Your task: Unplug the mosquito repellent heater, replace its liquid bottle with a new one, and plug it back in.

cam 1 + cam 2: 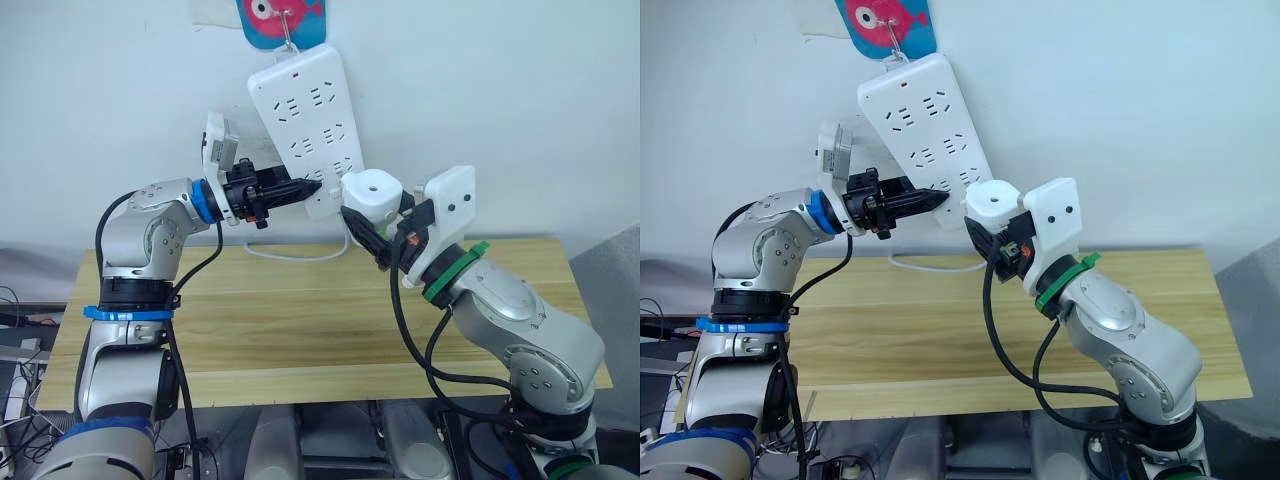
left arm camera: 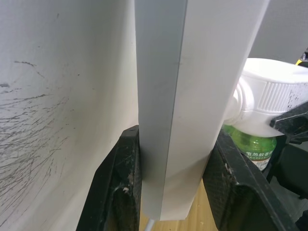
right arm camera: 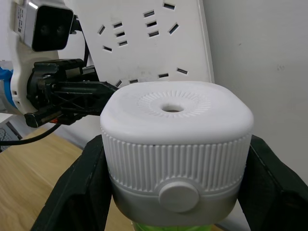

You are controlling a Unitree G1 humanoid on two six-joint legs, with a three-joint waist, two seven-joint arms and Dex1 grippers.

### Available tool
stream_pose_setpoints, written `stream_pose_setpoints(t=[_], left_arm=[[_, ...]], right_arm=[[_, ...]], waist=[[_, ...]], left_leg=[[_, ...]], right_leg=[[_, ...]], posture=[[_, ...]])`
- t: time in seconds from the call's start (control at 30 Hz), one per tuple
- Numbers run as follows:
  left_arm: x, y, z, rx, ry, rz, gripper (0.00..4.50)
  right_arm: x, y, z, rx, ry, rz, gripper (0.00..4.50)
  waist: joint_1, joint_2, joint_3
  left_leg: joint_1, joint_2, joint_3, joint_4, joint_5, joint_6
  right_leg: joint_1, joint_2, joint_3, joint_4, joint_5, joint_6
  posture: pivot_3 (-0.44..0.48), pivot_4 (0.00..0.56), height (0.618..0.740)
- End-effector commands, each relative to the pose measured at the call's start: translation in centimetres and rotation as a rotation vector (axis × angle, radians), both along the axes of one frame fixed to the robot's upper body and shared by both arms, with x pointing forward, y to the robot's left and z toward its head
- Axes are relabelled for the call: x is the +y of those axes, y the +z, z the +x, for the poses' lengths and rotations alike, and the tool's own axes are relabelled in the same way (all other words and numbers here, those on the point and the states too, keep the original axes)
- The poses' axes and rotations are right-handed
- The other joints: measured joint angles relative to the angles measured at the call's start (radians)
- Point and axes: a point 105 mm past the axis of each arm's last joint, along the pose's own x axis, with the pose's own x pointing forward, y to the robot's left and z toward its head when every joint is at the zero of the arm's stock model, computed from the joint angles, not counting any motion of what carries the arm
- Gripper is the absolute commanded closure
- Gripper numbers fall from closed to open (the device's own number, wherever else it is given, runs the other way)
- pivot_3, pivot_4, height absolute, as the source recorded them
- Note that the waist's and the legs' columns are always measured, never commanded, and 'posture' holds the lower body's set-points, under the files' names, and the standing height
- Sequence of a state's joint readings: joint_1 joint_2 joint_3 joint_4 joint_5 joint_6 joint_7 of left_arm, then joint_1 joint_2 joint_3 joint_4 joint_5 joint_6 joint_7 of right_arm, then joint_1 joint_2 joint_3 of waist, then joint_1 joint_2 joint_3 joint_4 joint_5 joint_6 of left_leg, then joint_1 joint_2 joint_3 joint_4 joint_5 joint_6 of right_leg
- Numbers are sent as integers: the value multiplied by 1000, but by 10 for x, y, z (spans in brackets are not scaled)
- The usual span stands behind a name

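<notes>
Heater at the strip, plugging or unplugging unclear.
Left gripper (image 1: 300, 188) clamps the power strip (image 1: 305, 115); right gripper (image 3: 173, 187) clamps the mosquito repellent heater (image 1: 371, 196); next needs a straight, square motion.

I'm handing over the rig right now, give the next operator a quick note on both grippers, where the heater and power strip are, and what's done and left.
Left gripper: shut on the lower edge of the hanging power strip, steadying it.
Right gripper: shut on the mosquito repellent heater, which sits at the strip's lower right edge.
Green liquid bottle is under the heater.
Whether the plug is out of the socket cannot be told.
Left: bottle swap, then plugging back in.
</notes>
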State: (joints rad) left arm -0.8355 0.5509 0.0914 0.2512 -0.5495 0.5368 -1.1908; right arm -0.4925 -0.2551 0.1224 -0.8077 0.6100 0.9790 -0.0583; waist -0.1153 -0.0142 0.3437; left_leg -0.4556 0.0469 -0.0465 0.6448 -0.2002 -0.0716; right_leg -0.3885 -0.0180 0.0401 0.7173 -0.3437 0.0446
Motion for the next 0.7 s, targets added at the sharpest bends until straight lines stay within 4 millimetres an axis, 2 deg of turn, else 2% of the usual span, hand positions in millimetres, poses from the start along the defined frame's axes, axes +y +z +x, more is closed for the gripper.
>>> stream_pose_setpoints(t=[0.03, 0.27, 0.53, 0.7], left_arm=[[3, 12, -4, -52, -6, -17, 3144], [3, 11, -5, -53, -6, -11, 3144], [3, 11, -5, -53, -5, -13, 3144], [-2, 12, -6, -56, -7, -27, 3144]], right_arm=[[4, 18, -10, -84, 21, 15, 1498], [5, 23, -7, -103, 19, 3, 1498], [4, 18, -3, -87, -7, -28, 1498], [21, 13, -8, -68, -3, -15, 1498]], waist=[[0, 0, 0], [0, 0, 0], [0, 0, 0], [-2, 0, 0]], left_leg=[[0, 0, 0, 0, 0, 0], [0, 0, 0, 0, 0, 0], [0, 0, 0, 0, 0, 0], [0, 0, 0, 0, 0, 0]], right_leg=[[0, 0, 0, 0, 0, 0], [0, 0, 0, 0, 0, 0], [0, 0, 0, 0, 0, 0], [0, 0, 0, 0, 0, 0]], posture=[[-216, 318, 740], [-216, 322, 740], [-216, 322, 740], [-220, 325, 740]])
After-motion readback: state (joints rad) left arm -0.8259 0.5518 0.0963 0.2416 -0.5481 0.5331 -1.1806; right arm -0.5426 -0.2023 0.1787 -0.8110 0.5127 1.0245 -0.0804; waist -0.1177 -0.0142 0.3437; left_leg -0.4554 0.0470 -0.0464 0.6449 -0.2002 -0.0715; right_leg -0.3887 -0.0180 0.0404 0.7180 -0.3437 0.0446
